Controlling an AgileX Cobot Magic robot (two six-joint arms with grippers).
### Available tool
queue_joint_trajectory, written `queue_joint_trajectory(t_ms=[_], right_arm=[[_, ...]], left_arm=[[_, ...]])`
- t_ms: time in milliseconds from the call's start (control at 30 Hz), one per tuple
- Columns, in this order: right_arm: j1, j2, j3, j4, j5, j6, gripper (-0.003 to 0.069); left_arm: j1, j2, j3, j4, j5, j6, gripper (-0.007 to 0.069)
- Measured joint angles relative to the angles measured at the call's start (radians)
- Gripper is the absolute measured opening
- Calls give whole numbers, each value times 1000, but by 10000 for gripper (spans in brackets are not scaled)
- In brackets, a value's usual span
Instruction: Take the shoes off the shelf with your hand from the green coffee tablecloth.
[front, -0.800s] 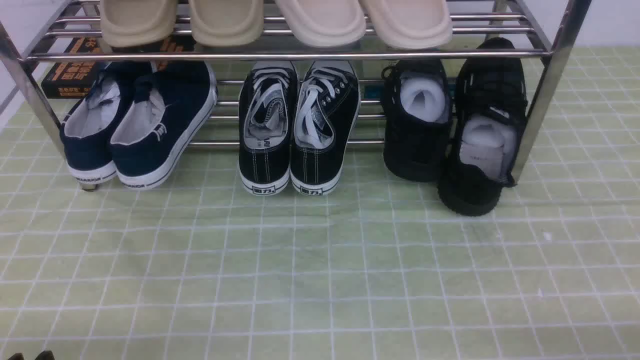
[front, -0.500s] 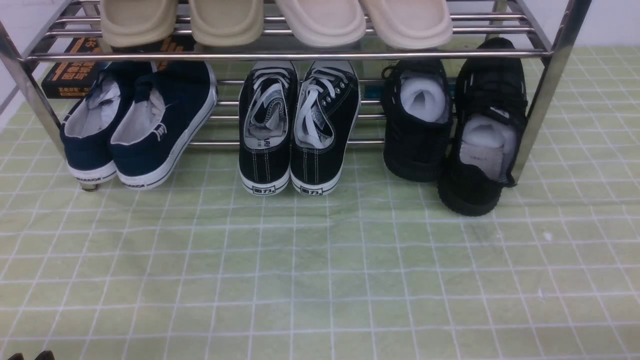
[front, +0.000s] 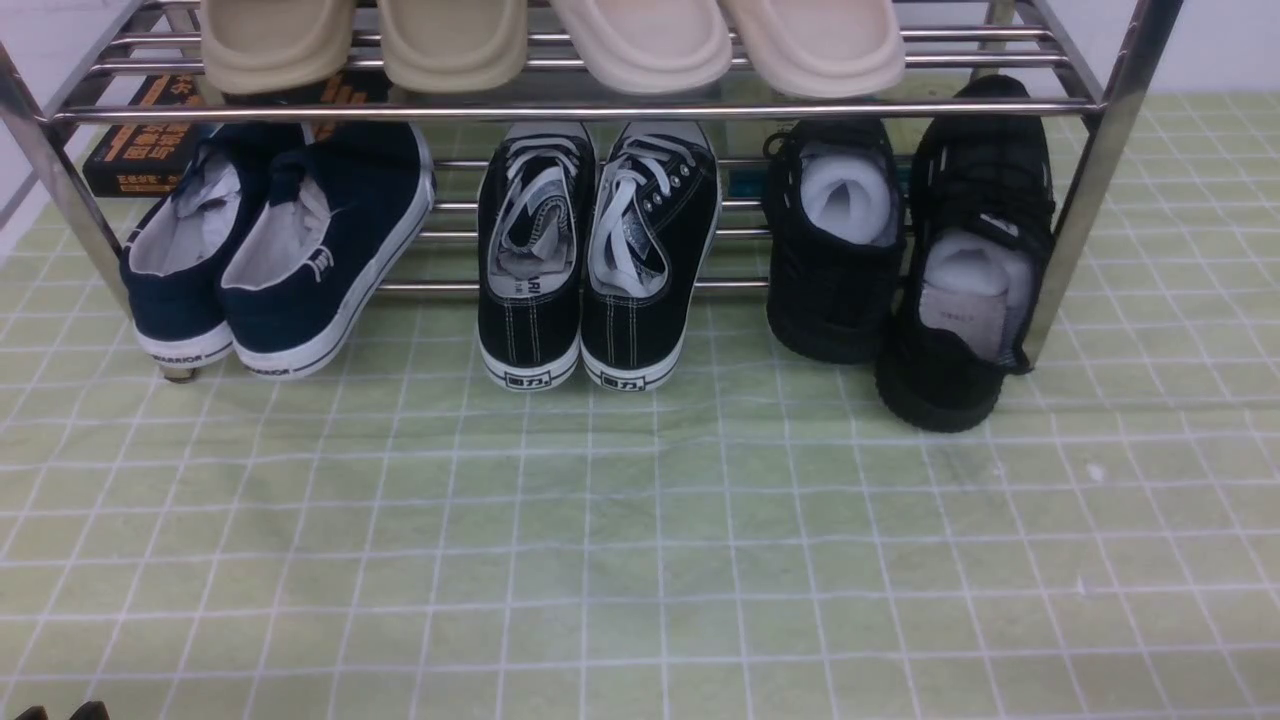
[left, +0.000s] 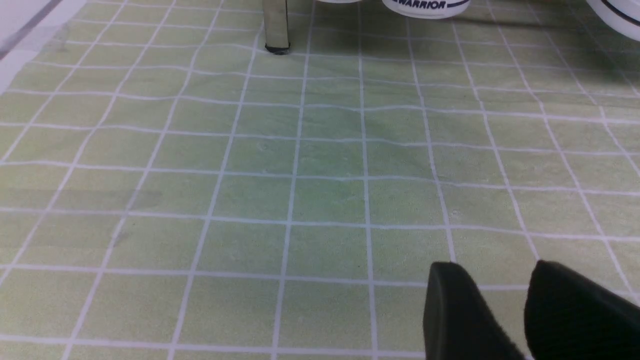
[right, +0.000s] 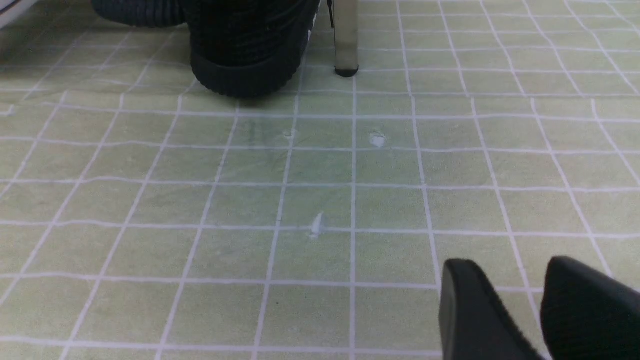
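Green cloth (front: 640, 560) fronts the rack (front: 600, 110); our left gripper (left: 512, 310) and right gripper (right: 520, 305) hang empty, jaws slightly apart. At two o'clock, black shoes (front: 945, 385) hug a post (front: 1075, 230) we could snag.

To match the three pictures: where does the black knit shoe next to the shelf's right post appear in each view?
Front view: the black knit shoe stands on the right, heel toward the camera.
Left wrist view: not in it.
Right wrist view: only its heel shows, beside the post's foot.
Shared landmark: the right post, in front and right wrist views.
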Motion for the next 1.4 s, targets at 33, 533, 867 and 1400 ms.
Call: queue_joint_trajectory(t_ms=[33, 533, 867, 1400], right_arm=[[0, 0, 0, 0, 0, 0, 237], [0, 0, 0, 118, -2, 67, 237], [0, 0, 10, 662, 8, 305, 237], [0, 268, -385, 532, 42, -113, 45]], left_arm=[[0, 0, 0, 0, 0, 0, 240], [0, 0, 0, 0, 0, 0, 240], [0, 0, 0, 0, 0, 0, 240], [0, 0, 0, 0, 0, 0, 240]])
